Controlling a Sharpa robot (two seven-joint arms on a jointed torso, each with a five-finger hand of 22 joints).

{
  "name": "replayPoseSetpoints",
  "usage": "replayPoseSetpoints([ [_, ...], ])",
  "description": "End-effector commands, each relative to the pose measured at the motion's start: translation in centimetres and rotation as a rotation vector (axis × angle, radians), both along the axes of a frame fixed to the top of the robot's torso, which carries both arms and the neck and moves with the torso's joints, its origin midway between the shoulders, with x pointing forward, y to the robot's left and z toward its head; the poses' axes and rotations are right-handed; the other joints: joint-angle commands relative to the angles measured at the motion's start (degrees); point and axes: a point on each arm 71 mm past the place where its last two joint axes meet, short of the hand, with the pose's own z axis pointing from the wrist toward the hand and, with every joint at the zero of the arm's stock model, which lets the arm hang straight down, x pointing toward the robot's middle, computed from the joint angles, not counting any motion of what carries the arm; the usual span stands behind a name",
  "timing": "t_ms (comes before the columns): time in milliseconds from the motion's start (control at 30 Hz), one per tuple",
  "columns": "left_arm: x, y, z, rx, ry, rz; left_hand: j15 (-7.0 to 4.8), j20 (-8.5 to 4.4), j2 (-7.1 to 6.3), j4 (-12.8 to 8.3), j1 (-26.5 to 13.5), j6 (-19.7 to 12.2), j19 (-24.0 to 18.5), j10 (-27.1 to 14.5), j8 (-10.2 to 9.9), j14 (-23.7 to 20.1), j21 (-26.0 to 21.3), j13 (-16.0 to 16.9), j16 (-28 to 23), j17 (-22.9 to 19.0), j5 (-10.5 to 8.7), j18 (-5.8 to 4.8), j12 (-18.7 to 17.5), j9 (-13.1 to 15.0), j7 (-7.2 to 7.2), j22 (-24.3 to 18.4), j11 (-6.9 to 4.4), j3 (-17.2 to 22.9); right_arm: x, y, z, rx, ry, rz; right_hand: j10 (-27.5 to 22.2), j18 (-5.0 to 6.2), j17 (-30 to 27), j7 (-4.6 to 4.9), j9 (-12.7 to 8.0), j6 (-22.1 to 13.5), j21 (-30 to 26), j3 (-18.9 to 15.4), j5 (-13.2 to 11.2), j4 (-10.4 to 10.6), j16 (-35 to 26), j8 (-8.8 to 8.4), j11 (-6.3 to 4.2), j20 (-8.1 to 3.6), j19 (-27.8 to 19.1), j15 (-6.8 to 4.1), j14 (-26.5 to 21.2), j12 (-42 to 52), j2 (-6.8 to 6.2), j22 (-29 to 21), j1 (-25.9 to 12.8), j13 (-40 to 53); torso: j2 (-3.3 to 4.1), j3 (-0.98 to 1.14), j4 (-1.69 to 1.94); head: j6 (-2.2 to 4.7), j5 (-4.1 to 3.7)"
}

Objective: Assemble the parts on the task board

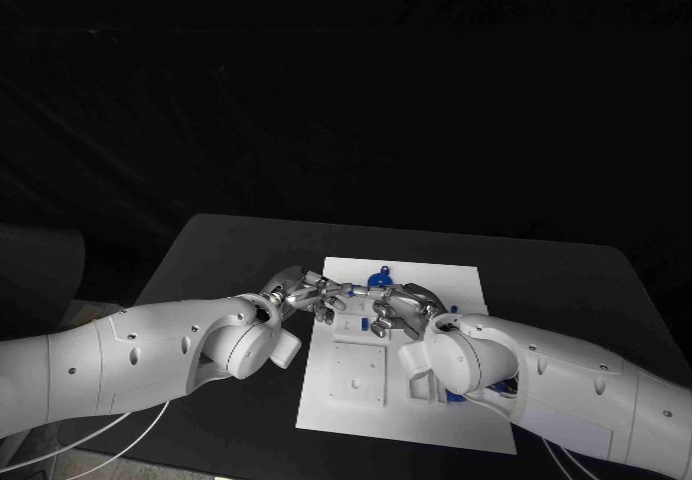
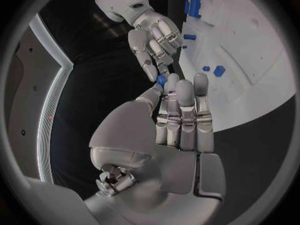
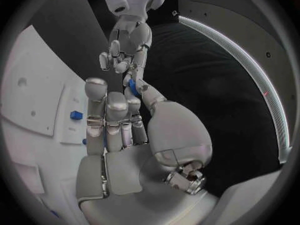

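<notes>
My left hand (image 1: 310,297) and right hand (image 1: 397,308) meet fingertip to fingertip above the task board (image 1: 433,420), both pinching 1 small blue part (image 2: 161,80). I should release 1 side slowly. Another blue part (image 1: 381,277) lies at 12 o'clock.

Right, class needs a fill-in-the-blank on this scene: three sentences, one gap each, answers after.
1. The two hands meet above the white ____, the left hand facing the right hand.
2. The small part pinched between their fingertips is ____ in colour.
3. The task board lies on a ____ table.

Missing words: task board; blue; black
</notes>
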Motion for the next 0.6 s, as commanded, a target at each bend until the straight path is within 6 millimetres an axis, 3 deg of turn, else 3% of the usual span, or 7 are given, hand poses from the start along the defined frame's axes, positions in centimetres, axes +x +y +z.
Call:
replayPoseSetpoints([
  [33,-0.12,-0.39,0.06,0.008,-0.002,-0.024,-0.29,0.07,0.04,-5.6,0.4,0.5,-0.3,2.4,0.3,0.0,0.3,0.0,0.2,-0.1,0.36,-0.13,-0.1,0.0,-0.1,1.0,-0.51,5.3,0.08,0.06,0.21,0.008,-0.024,-0.01,-0.1,-0.74,0.1,-0.14,0.4,1.1,0.3,2.2,-0.4,-0.7,-0.1,0.48,-0.4,-0.58,1.0,-0.46,-0.1,0.0,0.84,3.9,0.3,0.0,-0.02,0.01,-0.02,-0.03,-0.03],
  [233,-0.29,-0.59,-0.07,0.032,0.01,-0.051,-0.26,0.08,-0.02,-5.6,0.4,0.5,-0.3,2.3,0.3,-0.1,0.3,0.0,0.2,-0.1,0.5,-0.12,-0.2,-0.1,-0.08,1.0,-0.48,5.4,0.15,0.02,0.29,0.002,-0.037,-0.017,0.2,-1.05,0.2,-0.47,0.6,3.0,0.8,7.5,-0.5,-1.8,-0.2,0.43,-0.56,-0.87,0.7,-0.68,-0.1,-0.2,-0.18,3.9,-1.0,-0.1,0.0,0.0,0.01,-0.03,-0.11],
  [600,-0.45,-0.68,-0.29,0.05,0.036,-0.077,-0.24,0.1,-0.06,-5.6,0.4,0.5,-0.4,2.3,0.3,-0.1,0.4,0.0,0.3,-0.1,0.67,-0.11,-0.3,-0.3,-0.06,1.0,-0.46,5.4,0.37,-0.14,0.4,-0.002,-0.054,-0.024,0.3,-1.14,0.3,-0.61,2.5,3.3,1.2,9.8,-3.4,-2.0,-0.4,0.43,-0.68,-0.94,0.4,-0.72,-0.2,-0.2,-0.31,3.9,-0.9,0.2,-0.01,0.0,0.0,-0.11,-0.18],
])
